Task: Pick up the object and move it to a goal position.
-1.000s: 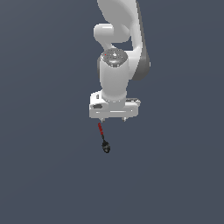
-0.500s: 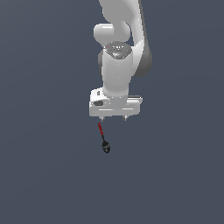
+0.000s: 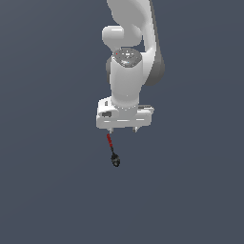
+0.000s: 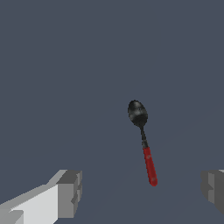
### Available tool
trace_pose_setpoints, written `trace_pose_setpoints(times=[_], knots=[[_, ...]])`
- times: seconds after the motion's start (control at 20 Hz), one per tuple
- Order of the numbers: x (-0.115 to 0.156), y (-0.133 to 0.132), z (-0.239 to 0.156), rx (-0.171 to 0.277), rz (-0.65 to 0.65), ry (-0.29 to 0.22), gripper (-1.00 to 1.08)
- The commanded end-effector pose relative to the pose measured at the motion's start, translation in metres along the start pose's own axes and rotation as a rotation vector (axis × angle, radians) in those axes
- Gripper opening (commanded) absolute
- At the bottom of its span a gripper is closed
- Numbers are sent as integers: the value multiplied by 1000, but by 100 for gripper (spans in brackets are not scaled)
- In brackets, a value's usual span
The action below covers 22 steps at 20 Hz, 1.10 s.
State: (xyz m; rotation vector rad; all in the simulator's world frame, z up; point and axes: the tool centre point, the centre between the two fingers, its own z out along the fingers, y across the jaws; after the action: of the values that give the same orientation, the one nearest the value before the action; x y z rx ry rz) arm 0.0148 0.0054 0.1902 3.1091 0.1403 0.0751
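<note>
1. The white two-fingered gripper (image 3: 124,129) has dropped slightly lower than it was a second ago, closing on the floor.
2. Its jaws are spread wide and hold nothing; the wrist view shows both grey fingertips (image 4: 70,192) well apart.
3. The tiny spoon with red handle and glossy black head (image 4: 143,141) lies flat, unmoved, its handle end nearly between them.
4. The grasp is not yet made, so more descent seems needed.

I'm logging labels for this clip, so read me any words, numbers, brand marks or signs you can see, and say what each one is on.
None: no readable text on the white robot arm, its open white claw, or the small spoon with a red handle and black head.
A small dark patch on the claw body is too small to read.
</note>
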Motion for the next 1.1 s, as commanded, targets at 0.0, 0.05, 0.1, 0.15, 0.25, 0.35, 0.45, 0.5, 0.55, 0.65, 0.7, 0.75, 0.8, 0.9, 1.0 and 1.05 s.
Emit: trace_pose_setpoints(times=[0.0,0.05,0.1,0.15,0.25,0.35,0.45,0.5,0.55,0.65,0.7,0.75,0.8,0.9,1.0,1.05], knots=[[0,3,7,1,-15,-3,100],[0,5,10,2,-23,-5,100],[0,7,14,2,-33,-6,100],[0,9,19,3,-43,-8,100],[-1,13,29,5,-66,-11,100],[-2,19,40,8,-94,-16,100],[-3,25,54,11,-125,-20,100],[-4,28,61,13,-142,-23,100],[-5,31,68,15,-160,-25,100],[-7,37,82,19,-192,-29,100],[-8,40,89,21,-206,-31,100],[-9,43,94,23,-220,-33,100],[-10,45,100,25,-233,-34,100],[-12,49,109,29,-255,-37,100],[-13,52,117,32,-273,-39,100],[-14,54,120,33,-280,-39,100]])
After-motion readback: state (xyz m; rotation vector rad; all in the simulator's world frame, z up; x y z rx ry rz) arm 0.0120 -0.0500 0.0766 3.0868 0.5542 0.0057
